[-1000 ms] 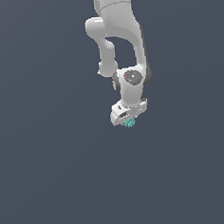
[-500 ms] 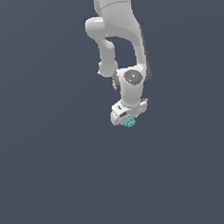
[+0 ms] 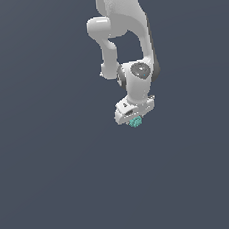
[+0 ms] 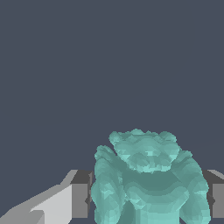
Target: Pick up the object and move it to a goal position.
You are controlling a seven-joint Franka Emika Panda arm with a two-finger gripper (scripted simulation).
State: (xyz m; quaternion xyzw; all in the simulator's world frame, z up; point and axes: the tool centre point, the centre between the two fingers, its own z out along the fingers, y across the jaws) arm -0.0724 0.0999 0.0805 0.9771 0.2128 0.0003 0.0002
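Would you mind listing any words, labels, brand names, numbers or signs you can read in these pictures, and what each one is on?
None: no readable text shows in either view.
The arm is plain white, the end effector bears no label, and the teal object between its fingers has only a bumpy surface.
The background is a bare grey.

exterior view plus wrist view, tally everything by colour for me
teal-green: 1, the bumpy lump, sitting between the fingers of the gripper
white: 1, the robot arm
dark grey-blue: 1, the plain background
total: 3
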